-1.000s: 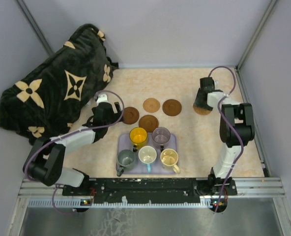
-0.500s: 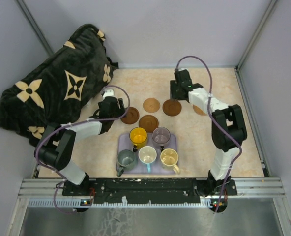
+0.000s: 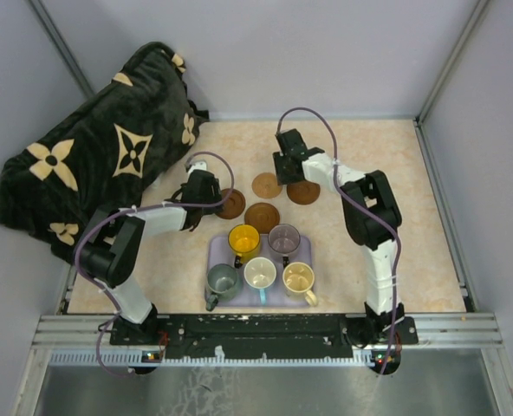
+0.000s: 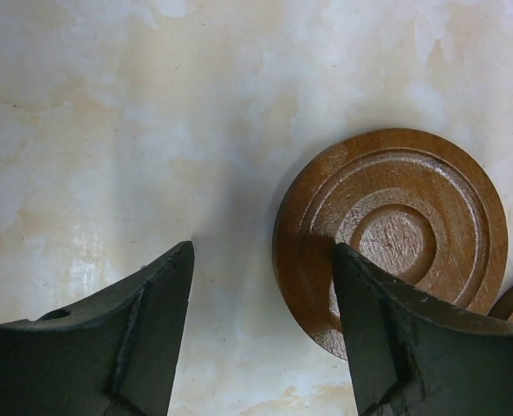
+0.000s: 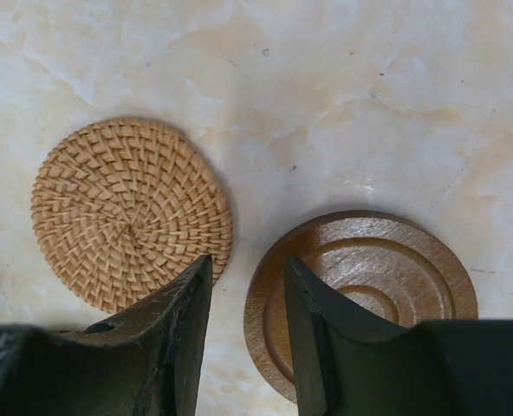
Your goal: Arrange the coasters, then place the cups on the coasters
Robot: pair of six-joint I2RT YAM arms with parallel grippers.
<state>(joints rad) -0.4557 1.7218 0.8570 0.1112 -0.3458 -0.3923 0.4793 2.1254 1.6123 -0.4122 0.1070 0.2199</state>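
coasters: the top camera shows four thin round ones bunched mid-table, just past the tray. They are the left dark brown grooved wooden coaster [image 3: 230,204], the tan woven rattan coaster [image 3: 267,185], the right dark brown grooved wooden coaster [image 3: 303,190], and the near dark brown wooden coaster [image 3: 262,217], which sits closest to the tray. All lie flat, near each other but not stacked.

cups: all five are upright on the tray. The yellow ceramic mug [image 3: 243,238] and dusky purple-grey mug [image 3: 284,237] are in the far row. The grey-green mug [image 3: 223,280], cream-white mug with light blue outside [image 3: 260,273] and beige mug [image 3: 299,278] are in the near row.

left gripper [image 4: 261,260]: the jaws are fairly wide and low over the tabletop. The left rim of the left dark brown grooved wooden coaster pokes into the gap and one finger overlaps that rim. Can't tell if it's touching, and nothing is pinched.

right gripper [image 5: 246,273]: only a narrow gap here, and it holds nothing. It sits right over the seam between the tan woven rattan coaster and the right dark brown grooved wooden coaster, which lie just beside each other, apart. One finger covers an edge of each.

tray: the lavender rectangular tray [image 3: 215,253] sits at the near middle, between the arm bases.

table: beige marble-look tabletop [image 3: 369,251].

far left: a black plush blanket with cream flower shapes [image 3: 109,156], heaped in the corner.
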